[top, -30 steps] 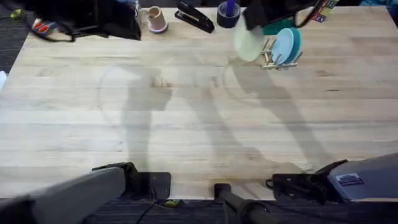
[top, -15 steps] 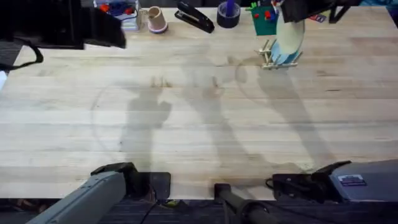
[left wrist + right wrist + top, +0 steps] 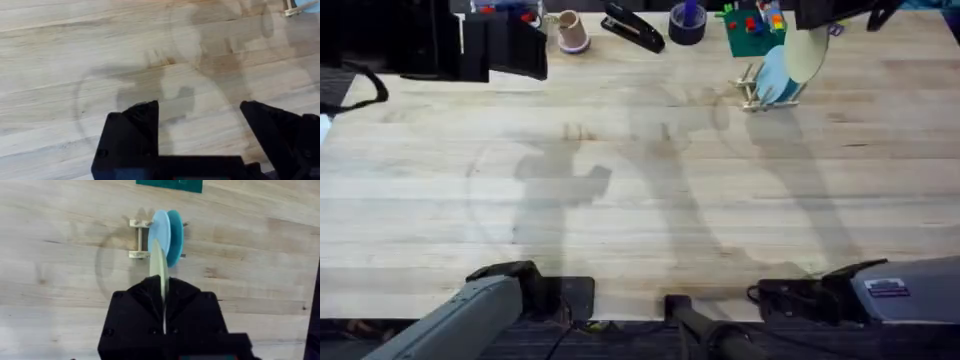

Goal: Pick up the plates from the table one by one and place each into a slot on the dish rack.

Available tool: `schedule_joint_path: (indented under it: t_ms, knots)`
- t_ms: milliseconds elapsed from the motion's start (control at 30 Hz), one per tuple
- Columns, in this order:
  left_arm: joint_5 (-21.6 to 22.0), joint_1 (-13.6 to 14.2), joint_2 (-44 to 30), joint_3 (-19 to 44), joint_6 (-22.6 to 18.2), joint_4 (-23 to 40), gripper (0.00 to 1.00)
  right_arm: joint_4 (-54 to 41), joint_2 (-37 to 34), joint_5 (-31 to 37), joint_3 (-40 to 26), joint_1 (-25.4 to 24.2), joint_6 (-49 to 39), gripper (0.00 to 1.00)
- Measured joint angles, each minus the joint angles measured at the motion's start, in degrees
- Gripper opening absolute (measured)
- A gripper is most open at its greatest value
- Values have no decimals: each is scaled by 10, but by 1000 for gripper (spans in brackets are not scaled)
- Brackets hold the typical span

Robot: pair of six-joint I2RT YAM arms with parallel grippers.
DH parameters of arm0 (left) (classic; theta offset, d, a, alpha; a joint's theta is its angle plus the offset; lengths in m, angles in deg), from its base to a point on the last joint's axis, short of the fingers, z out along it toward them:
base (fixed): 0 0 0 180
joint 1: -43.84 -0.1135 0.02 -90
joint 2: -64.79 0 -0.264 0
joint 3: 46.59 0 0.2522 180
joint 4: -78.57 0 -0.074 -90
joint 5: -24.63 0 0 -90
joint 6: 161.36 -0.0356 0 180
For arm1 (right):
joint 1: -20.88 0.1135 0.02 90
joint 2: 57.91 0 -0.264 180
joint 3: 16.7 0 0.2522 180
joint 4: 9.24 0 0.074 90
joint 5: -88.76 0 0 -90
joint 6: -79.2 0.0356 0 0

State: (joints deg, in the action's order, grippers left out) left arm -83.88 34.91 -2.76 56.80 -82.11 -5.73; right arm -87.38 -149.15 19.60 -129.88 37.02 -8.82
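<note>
My right gripper (image 3: 162, 300) is shut on the cream-yellow plate (image 3: 159, 267), held on edge. In the overhead view this plate (image 3: 807, 55) hangs just above the right side of the dish rack (image 3: 756, 93) at the table's far right. The wooden rack (image 3: 139, 239) holds a light blue plate (image 3: 161, 229) upright in a slot, with a teal plate (image 3: 176, 235) right behind it. My left gripper (image 3: 200, 125) is open with nothing between its fingers. It hovers over bare table (image 3: 75, 60) at the far left.
Along the far edge stand a pinkish cup (image 3: 572, 32), a black stapler (image 3: 633, 27), a dark blue tape roll (image 3: 687, 22) and a green board with toy blocks (image 3: 752, 30) just behind the rack. The left arm (image 3: 440, 45) looms dark at the far left.
The right gripper has carried the cream plate from the rack's left side across to above its right side. The left arm has shifted slightly at the far left.
</note>
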Motion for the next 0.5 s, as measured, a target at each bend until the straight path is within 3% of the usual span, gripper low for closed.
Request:
schedule_joint_path:
  t_ms: [500]
  knots:
    - [2, 0, 0, 0, 0, 0, 995, 36, -38, 2, 0, -1, 22, 31]
